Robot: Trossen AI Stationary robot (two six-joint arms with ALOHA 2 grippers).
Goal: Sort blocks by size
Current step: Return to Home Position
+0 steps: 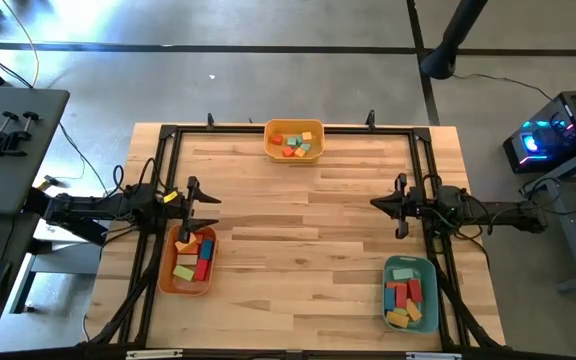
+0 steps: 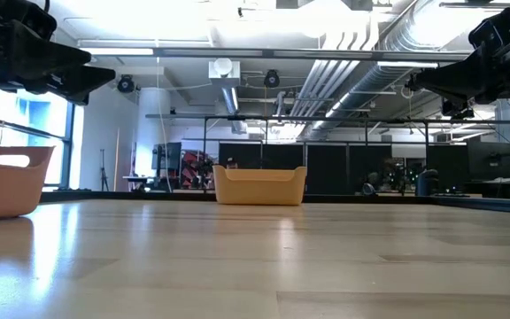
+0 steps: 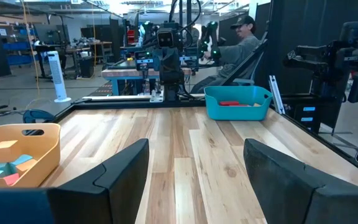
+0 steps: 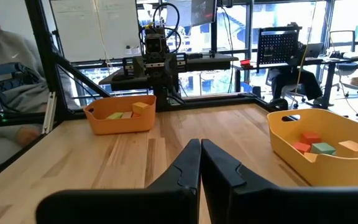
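Observation:
The blocks lie in three bins. A yellow bin [image 1: 295, 141] at the table's far edge holds small red, orange and teal blocks [image 1: 292, 145]. An orange bin [image 1: 188, 261] at the near left holds red, yellow, green and blue blocks [image 1: 194, 258]. A teal bin [image 1: 410, 292] at the near right holds longer red, teal and yellow blocks [image 1: 404, 293]. My left gripper [image 1: 213, 199] is open, level above the table's left side, over the orange bin's far end. My right gripper [image 1: 375, 203] is shut, level above the right side. Neither holds anything.
A black frame [image 1: 292, 128] runs around the table's edges. The wooden table's middle [image 1: 298, 220] lies bare between the two grippers. A seated person [image 3: 238, 46] shows beyond the table's right edge in the left wrist view.

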